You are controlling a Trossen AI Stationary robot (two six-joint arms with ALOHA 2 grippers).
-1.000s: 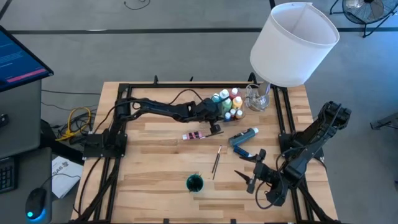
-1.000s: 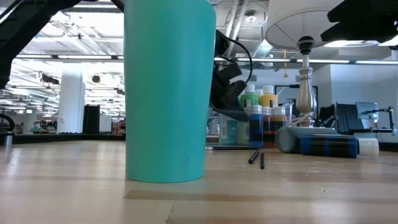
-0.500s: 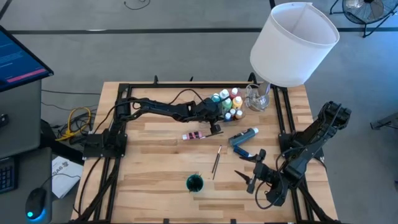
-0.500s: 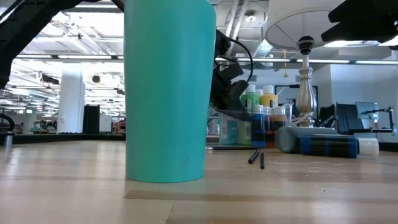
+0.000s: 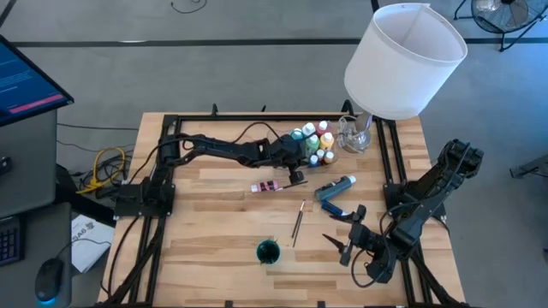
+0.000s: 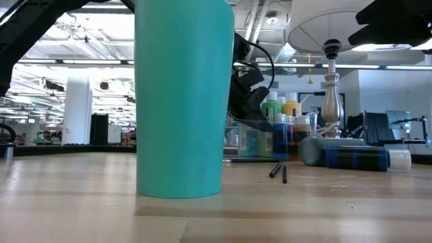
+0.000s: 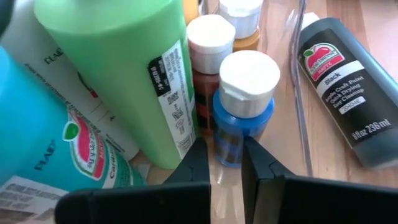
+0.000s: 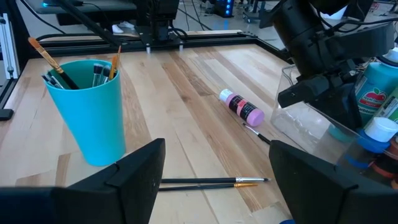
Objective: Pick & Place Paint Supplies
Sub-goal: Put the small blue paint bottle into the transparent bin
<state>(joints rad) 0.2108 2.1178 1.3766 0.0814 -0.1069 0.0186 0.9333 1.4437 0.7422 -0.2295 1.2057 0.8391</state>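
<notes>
A: Starting at the left side, what is the left gripper point(image 5: 310, 152) doing?

B: It reaches across the back of the counter point(image 5: 214, 222) into the clear tray point(image 5: 330, 158), among the upright paint bottles. Its jaws are clenched, nothing between them, the tips just in front of a small blue bottle point(image 7: 241, 106) with a white cap.

A: What stands around that bottle?

B: A tall green bottle point(image 7: 134, 68) beside it, a teal one point(image 7: 37, 137) next to that, and a brownish bottle point(image 7: 208, 53) behind. A black paint bottle point(image 7: 342, 81) lies flat on the wood outside the tray wall.

A: And in the middle of the counter?

B: A pink bottle point(image 5: 269, 186) lies on its side in front of the tray. Nearer the front edge, the teal cup point(image 5: 268, 251) holds brushes, and two thin brushes point(image 5: 298, 222) lie loose on the wood just to its right.

A: Further right?

B: A blue bottle point(image 5: 336, 188) lies flat, with a dark one touching it. The lamp with the white shade point(image 5: 402, 60) stands at the back corner.

A: The right gripper point(image 5: 350, 240)?

B: Near the front right, jaws released and spread wide, holding nothing, well apart from the cup.
</notes>
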